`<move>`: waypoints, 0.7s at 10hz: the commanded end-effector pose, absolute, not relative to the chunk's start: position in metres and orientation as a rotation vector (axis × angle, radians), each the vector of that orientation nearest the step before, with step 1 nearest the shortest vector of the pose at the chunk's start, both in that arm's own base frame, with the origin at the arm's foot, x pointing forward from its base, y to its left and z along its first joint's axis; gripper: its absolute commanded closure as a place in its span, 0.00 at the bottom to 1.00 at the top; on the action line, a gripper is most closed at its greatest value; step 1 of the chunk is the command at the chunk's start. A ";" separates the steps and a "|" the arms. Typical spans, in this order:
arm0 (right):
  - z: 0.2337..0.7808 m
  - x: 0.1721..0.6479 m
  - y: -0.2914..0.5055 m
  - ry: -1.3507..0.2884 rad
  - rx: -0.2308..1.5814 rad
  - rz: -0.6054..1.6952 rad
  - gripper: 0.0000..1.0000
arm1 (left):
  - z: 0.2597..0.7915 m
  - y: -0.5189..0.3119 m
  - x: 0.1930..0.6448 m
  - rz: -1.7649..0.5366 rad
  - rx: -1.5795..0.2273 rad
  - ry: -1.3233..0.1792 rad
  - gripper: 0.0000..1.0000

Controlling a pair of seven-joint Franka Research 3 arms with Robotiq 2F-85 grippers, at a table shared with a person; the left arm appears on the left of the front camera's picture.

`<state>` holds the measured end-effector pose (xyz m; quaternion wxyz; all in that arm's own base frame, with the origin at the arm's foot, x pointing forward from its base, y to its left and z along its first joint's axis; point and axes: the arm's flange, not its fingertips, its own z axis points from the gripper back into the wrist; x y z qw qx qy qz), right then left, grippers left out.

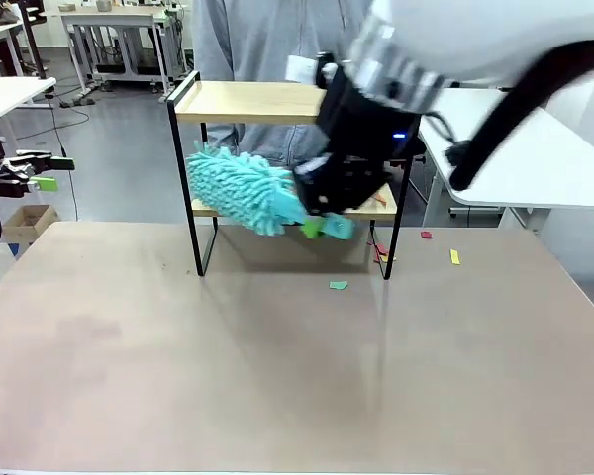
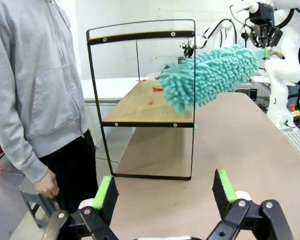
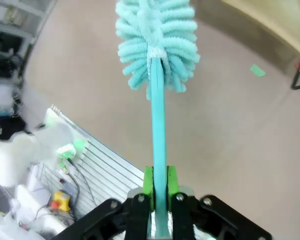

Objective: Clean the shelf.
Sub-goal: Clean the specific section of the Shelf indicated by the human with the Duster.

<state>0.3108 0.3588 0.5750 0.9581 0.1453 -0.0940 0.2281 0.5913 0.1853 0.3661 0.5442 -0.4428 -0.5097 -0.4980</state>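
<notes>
The shelf [image 1: 247, 102] stands at the table's far side, two light wood boards in a black frame. My right gripper [image 1: 329, 224] is shut on the handle of a teal fluffy duster [image 1: 240, 188]. The duster head is held up just in front of the lower board, at its left half. In the right wrist view the right gripper [image 3: 159, 184] clamps the teal handle, with the duster head [image 3: 157, 40] ahead. Small red scraps [image 2: 155, 90] lie on the lower board of the shelf [image 2: 140, 106]. My left gripper [image 2: 165, 192] is open and holds nothing; it hangs off the table's left side [image 1: 48, 174].
A person in a grey hoodie [image 2: 35, 80] stands behind the shelf. Loose scraps lie on the table: green [image 1: 339, 285], red [image 1: 426, 235], yellow [image 1: 454, 256], and some by the shelf's right leg [image 1: 381, 253]. The near table [image 1: 277, 396] is bare.
</notes>
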 end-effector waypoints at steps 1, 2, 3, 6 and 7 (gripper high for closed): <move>0.582 0.325 0.405 -0.239 0.180 0.275 0.87 | 0.368 0.185 0.591 -1.185 -1.050 -1.212 0.00; 0.582 0.326 0.425 -0.262 0.158 0.256 0.87 | 0.368 0.185 0.591 -1.185 -1.050 -1.212 0.00; 0.582 0.329 0.439 -0.272 0.149 0.227 0.87 | 0.368 0.185 0.591 -1.185 -1.050 -1.212 0.00; 0.575 0.339 0.475 -0.312 0.120 0.136 0.87 | 0.368 0.185 0.591 -1.185 -1.050 -1.212 0.00; 0.569 0.347 0.486 -0.314 0.093 0.124 0.87 | 0.368 0.185 0.591 -1.185 -1.050 -1.212 0.00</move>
